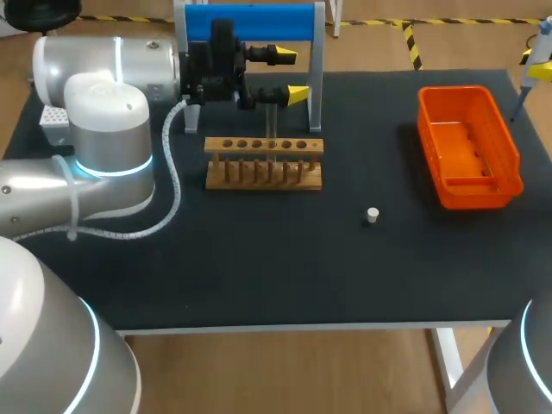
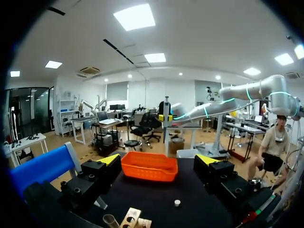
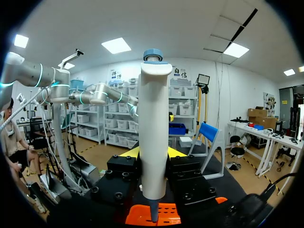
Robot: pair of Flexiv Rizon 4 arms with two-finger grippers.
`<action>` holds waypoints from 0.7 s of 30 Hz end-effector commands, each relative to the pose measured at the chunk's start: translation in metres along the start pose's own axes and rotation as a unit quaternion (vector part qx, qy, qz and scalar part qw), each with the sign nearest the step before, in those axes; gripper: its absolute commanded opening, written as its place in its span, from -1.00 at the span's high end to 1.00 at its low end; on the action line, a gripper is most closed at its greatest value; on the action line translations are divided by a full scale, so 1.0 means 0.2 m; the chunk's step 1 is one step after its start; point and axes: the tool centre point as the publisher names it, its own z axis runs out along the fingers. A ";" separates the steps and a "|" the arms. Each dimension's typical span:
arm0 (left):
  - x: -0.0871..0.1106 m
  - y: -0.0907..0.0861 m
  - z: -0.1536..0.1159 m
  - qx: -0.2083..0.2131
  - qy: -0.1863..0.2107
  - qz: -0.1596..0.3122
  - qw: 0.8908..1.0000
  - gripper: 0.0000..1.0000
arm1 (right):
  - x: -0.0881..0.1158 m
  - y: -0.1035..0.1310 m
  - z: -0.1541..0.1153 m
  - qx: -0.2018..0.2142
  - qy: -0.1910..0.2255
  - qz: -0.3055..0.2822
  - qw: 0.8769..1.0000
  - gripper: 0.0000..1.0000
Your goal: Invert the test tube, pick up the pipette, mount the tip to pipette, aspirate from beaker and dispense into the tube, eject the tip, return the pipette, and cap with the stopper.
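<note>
Toward the far edge of the tabletop [image 1: 259, 267], left of middle, finding the clear test tube [image 1: 271, 138] standing upright in a hole of the wooden rack [image 1: 263, 175], rising above the rack's top board. Also showing in the left wrist view, low and close under the tool, just beside the rack's end. Finding the left tool [image 1: 293, 75] right over the tube's top, its yellow-tipped fingers spread wide apart and gripping nothing; not being able to tell whether the nearer finger is touching the tube. Noting the blue stand [image 1: 250, 21] directly behind that tool, at the far edge.

Moving outward, spotting the small white stopper [image 1: 372, 215] lying alone on the dark surface, nearer the middle, well apart from the rack and between it and the orange bin [image 1: 474, 191]. Seeing the bin sitting along the right side of the tabletop, its long side running from the far edge toward the near one.

At the far right corner, finding the right tool [image 3: 153, 152] closed on the pipette [image 3: 154, 95], both fingers pressing its white body from two sides. Holding the pipette upright across the fingers, blue-capped end away from the tool and narrow end pointing down over the orange bin, as the right wrist view is showing.
</note>
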 end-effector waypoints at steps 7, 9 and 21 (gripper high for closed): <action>0.02 0.01 0.00 -0.004 -0.017 0.002 1.000 -1.00 | 0.00 0.01 0.00 0.002 0.000 0.000 1.000 1.00; 0.02 0.01 0.00 -0.004 -0.017 0.002 1.000 -1.00 | 0.00 0.01 0.00 0.002 0.000 0.000 1.000 1.00; 0.02 0.01 0.00 -0.004 -0.017 0.002 1.000 -1.00 | 0.02 0.02 0.04 -0.001 0.000 0.001 1.000 1.00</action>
